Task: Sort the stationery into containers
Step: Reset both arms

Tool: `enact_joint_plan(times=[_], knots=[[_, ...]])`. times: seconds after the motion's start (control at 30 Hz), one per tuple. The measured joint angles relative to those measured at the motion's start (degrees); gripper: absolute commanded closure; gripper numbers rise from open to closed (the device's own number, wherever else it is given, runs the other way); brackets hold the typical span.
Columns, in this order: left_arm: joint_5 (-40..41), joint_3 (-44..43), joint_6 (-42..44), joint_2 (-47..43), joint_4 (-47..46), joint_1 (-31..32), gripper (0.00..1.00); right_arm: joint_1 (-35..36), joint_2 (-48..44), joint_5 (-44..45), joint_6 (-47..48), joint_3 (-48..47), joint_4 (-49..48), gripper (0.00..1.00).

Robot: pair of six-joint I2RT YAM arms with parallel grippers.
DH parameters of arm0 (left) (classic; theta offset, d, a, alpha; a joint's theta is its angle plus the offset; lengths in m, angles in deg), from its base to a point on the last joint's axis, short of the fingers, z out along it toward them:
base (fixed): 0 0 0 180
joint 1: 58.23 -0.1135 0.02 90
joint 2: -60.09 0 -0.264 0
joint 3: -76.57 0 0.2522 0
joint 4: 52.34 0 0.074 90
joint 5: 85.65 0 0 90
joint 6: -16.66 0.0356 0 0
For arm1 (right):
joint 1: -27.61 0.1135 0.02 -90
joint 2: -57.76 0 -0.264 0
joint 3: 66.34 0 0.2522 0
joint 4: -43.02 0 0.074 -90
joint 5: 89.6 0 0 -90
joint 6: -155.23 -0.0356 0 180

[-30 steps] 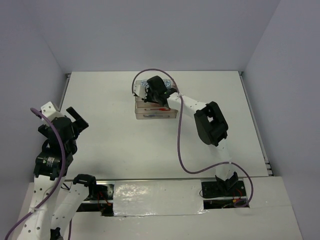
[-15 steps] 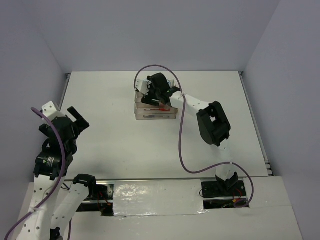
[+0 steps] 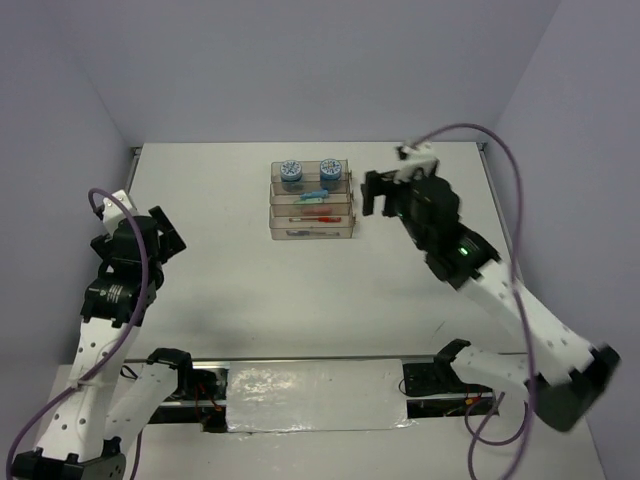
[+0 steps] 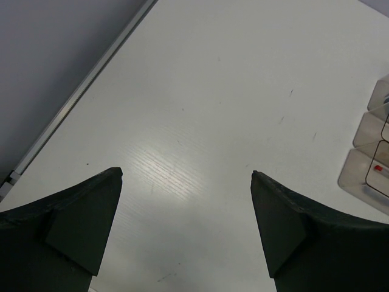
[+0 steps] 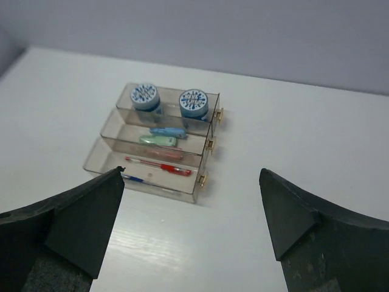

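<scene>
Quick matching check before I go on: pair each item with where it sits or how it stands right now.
1. blue rolls
2. red pen
3. green capsule
4. right gripper

A. on the near side of the capsule
B. open, empty, right of the trays
C. far end of the trays
D. between rolls and pen

Pairs: 1-C, 2-A, 3-D, 4-B
</scene>
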Motion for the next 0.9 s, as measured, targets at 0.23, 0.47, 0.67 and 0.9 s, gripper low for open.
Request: enact_joint_plan(times=[0.23, 0.47, 0.67, 0.9], knots=[[-1.4, 0.0, 2.0, 0.9, 0.0, -0.4, 0.01, 0.0, -24.3, 9.5, -13.6, 8.0, 13.7, 0.00], [-5.1, 1.9, 2.1, -3.6, -0.3, -0.4, 0.01, 0.0, -34.7, 12.7, -17.4, 12.0, 29.3, 0.00], [-6.5, 5.0, 2.1, -11.1, -0.2, -0.3, 0.01, 0.0, -42.2, 13.5, -17.9, 12.5, 34.1, 0.00], [-6.9, 5.0, 2.0, -11.6, -0.6, 0.0, 0.01, 0.0, -42.1, 13.7, -18.1, 13.2, 35.0, 0.00]])
